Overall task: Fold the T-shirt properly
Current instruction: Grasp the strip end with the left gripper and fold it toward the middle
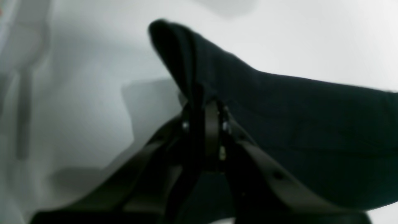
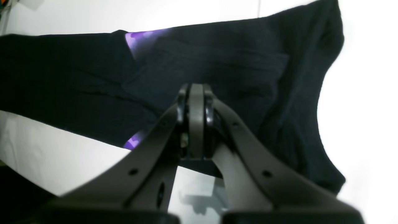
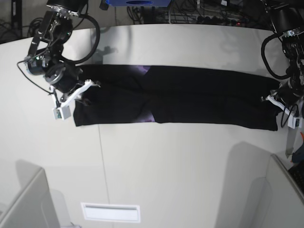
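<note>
The T-shirt lies as one long black band across the middle of my white table, its sides already turned in so that only slivers of purple print show near the centre seam. I have it by one end. My left gripper, on the base view's right, is clamped tight on a raised ridge of black cloth, jaws nearly together with the fabric pinched between them. My right gripper, on the base view's left, looks closed to nothing; the shirt fills the view behind it, but no cloth is caught in the tips.

What worries me is the next lift. If one pinch holds only the top layer, the lower layers will peel away and the tidy band will open. If my two arms rise or travel unevenly, the band will twist and the ends will land askew. A thin hold could also slip out halfway across.

The count: one T-shirt, one table, two arms, two grippers, and two patches of purple showing in the base view.
</note>
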Tool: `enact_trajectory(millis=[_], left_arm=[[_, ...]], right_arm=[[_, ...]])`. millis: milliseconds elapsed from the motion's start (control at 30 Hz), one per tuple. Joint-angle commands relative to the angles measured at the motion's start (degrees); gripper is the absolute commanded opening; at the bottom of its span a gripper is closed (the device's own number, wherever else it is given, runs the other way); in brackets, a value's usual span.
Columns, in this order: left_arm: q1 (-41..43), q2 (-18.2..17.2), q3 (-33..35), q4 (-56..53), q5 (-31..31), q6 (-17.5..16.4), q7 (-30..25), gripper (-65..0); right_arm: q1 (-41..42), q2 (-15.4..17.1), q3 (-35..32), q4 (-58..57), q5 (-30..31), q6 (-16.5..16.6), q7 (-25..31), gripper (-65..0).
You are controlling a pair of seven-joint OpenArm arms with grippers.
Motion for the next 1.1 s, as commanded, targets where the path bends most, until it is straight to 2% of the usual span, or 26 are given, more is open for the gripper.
enact_trajectory(millis=[0, 133, 233, 333, 367, 500, 633, 800, 1067], left_arm=[[0.49, 0.17, -0.25, 4.57, -0.99, 1.04, 0.09, -65.0], [2.60, 8.43, 0.28, 16.26, -1.26, 4.73, 6.77, -65.0], [2.51, 15.64, 0.37, 18.98, -0.91, 4.91, 11.78, -65.0], [0.66, 19.86, 3.18, 18.72, -0.64, 5.08, 14.86, -65.0], [0.57, 20.47, 4.85, 18.72, -0.12, 5.17, 14.86, -65.0], [-0.22, 22.50, 11.89, 18.63, 4.37, 9.30, 14.68, -65.0], [-2.24, 24.34, 16.63, 16.70, 7.53, 9.56, 12.92, -65.0], [-2.42, 24.69, 17.34, 12.21, 8.41, 9.56, 10.55, -65.0], [-3.91, 24.69, 17.34, 9.75, 8.32, 9.56, 10.29, -65.0]], right_arm=[[0.59, 0.13, 0.13, 0.94, 0.99, 0.39, 1.09, -65.0], [0.59, 0.13, 0.22, 0.94, 0.99, 0.39, 1.09, -65.0], [0.59, 0.13, 0.22, 0.94, 0.99, 0.39, 1.09, -65.0], [0.59, 0.13, 0.22, 0.94, 0.99, 0.39, 1.09, -65.0], [0.59, 0.13, 0.22, 0.94, 0.99, 0.39, 1.09, -65.0], [0.59, 0.13, 0.22, 0.94, 0.99, 0.39, 1.09, -65.0], [0.59, 0.13, 0.22, 0.94, 0.99, 0.39, 1.09, -65.0], [0.51, 0.13, 0.31, 0.94, 0.99, 0.39, 1.09, -65.0], [0.51, 0.05, 1.01, 0.94, 0.99, 0.39, 1.09, -65.0]])
